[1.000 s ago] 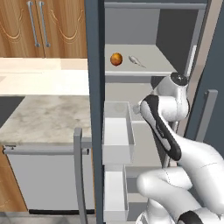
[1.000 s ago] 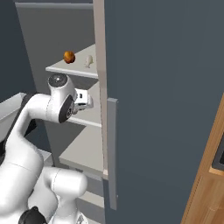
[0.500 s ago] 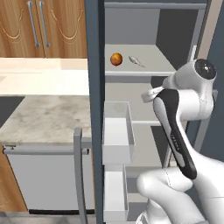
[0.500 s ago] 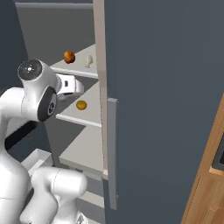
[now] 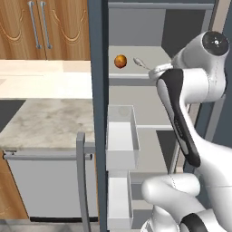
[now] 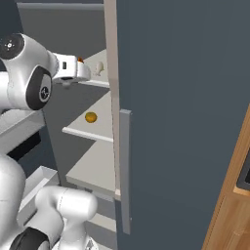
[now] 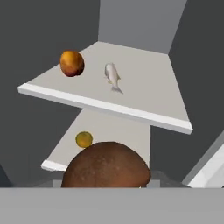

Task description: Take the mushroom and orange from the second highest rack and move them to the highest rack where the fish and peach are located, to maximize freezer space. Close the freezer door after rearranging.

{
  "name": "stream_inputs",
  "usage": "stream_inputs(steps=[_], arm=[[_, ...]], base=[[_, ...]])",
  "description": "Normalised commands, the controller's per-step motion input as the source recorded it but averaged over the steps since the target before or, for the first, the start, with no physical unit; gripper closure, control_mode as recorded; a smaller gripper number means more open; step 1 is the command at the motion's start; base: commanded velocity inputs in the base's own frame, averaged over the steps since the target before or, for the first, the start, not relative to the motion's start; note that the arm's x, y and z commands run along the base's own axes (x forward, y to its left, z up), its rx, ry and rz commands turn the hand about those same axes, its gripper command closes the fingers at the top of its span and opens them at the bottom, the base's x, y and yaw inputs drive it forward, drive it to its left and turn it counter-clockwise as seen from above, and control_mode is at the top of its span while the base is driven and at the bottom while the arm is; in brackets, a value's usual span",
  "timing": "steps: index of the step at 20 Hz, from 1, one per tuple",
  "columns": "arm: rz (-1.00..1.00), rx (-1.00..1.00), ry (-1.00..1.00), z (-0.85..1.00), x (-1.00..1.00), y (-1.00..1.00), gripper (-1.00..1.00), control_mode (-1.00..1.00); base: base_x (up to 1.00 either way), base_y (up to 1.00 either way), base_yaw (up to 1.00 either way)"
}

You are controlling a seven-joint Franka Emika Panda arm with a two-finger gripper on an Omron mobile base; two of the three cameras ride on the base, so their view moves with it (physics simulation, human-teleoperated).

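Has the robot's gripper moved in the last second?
Yes. The gripper, holding the mushroom, has risen from beside the lower rack to the top rack with the fish.

Here's the arm (image 5: 181,104), glossy white shells all the way up, rounded and bulbous at each link. Dark grey to black bands wrap the joints, with a round dark cap (image 5: 215,41) on top and another dark disc (image 6: 43,89) on the side.

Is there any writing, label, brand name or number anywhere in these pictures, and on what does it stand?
None can be read: no words, numbers or signs on the freezer door, the racks, the wooden cabinets or the counter, just small, blurred lettering on the robot arm's black strip and a logo on its dark side disc.
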Motion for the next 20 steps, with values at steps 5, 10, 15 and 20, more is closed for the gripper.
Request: stream_inputs(steps=[5,10,15,20], arm=[[-0.01,0.01,0.00,0.28,0.46,-0.41,1.00,-1.00],[0.00,0.02,0.00,-0.21,0.69,-0.30,1.00,-1.00],[0.00,0.00,0.00,-0.43,0.73,-0.19,1.00,-1.00],[0.00,0.00,0.00,-0.44,0.78,-0.11,1.00,-1.00]], base=[[0.00,0.00,0.00],[0.00,0.00,0.00],[0.00,0.00,0.00],[0.00,0.00,0.00]])
